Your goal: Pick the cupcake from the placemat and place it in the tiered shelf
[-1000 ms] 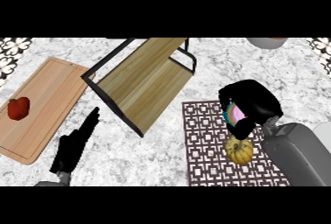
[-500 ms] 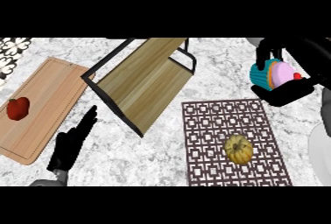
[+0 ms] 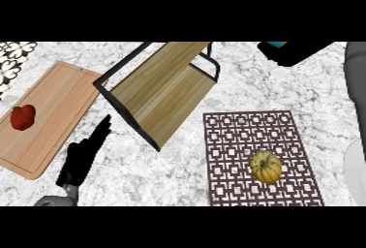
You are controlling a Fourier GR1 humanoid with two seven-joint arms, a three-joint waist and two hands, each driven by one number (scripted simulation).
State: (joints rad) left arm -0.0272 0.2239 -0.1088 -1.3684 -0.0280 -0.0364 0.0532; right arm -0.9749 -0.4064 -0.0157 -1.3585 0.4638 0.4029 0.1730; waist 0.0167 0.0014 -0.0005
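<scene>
While the right hand (image 3: pixel 300 52) curls round the cupcake (image 3: pixel 275 44) at the far right, only a blue sliver of it showing, the shelf (image 3: pixel 166 92) lies to their left. The left hand (image 3: pixel 80 157) rests open, near left.

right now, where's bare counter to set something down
Bare counter: the strip between the tiered shelf and the placemat, and the patch above the placemat. The placemat's upper half is free, above the squash. Crowded: left hand between cutting board and shelf; right hand with the cupcake at top right.
</scene>
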